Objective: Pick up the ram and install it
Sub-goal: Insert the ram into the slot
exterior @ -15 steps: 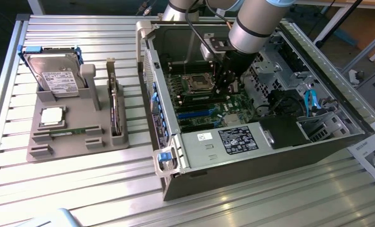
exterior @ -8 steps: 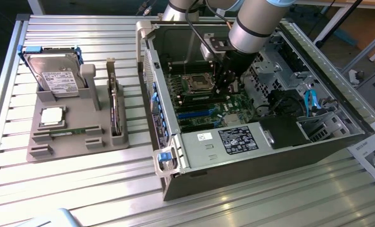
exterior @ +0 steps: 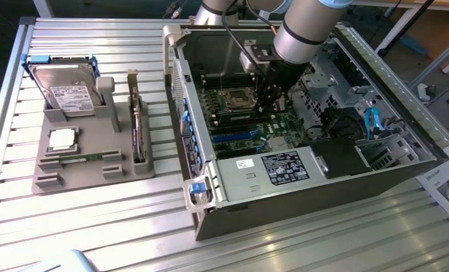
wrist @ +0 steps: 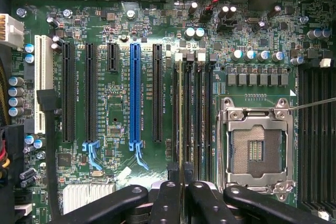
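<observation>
Claw [exterior: 273, 105] is down inside the open PC case [exterior: 285, 215], low over the mobo [wrist: 115, 103]. Its fingers [wrist: 170, 192] are nearly together and clamped on the ram [wrist: 181, 108].

Ram sits between the pads. In the wrist view it's edge-on, a thin olive strip running straight out from the claw along the row of black DIMM slots [wrist: 198, 108]. It lines up w/ one slot in that row, but can't tell if it's seated or just above.

CPU socket [wrist: 257, 145] w/ its metal frame is just beside the claw, on one side of the slots. Blue PCIe slot [wrist: 135, 95] and the black ones next to it are on the other side, a bit further off.

In the exterior view the arm [exterior: 307, 28] comes down into the case from above. A silver labelled power supply lies near the claw, on the camera side.

Well apart from the claw, outside the case to the exterior view's left, a grey holder [exterior: 88, 164] sits on the tabletop [exterior: 95, 226]. It carries a hard drive [exterior: 65, 90] standing up, a silver CPU [exterior: 61, 139] lying flat and a dark card [exterior: 139, 133] on edge.
</observation>
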Motion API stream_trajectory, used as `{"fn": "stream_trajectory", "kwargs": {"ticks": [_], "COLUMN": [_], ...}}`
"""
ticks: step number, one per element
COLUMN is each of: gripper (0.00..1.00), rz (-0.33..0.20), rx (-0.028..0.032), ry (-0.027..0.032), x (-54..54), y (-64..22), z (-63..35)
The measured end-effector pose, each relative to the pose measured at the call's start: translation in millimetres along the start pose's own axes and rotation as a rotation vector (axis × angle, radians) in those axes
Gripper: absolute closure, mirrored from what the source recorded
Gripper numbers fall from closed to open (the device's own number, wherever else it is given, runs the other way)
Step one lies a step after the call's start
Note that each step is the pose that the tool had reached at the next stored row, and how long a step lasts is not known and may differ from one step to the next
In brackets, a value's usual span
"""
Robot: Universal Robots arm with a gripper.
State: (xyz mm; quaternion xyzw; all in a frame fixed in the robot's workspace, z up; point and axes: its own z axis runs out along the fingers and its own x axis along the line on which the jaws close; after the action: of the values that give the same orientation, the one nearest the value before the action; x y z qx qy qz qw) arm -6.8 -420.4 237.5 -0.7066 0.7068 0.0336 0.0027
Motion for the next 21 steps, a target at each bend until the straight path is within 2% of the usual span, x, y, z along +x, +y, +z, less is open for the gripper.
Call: {"fn": "stream_trajectory", "kwargs": {"ticks": [21], "gripper": [0.88], "rz": [0.004], "rx": [0.0004], "ry": [-0.0002], "x": [0.0], "y": [-0.4], "z": [0.4]}}
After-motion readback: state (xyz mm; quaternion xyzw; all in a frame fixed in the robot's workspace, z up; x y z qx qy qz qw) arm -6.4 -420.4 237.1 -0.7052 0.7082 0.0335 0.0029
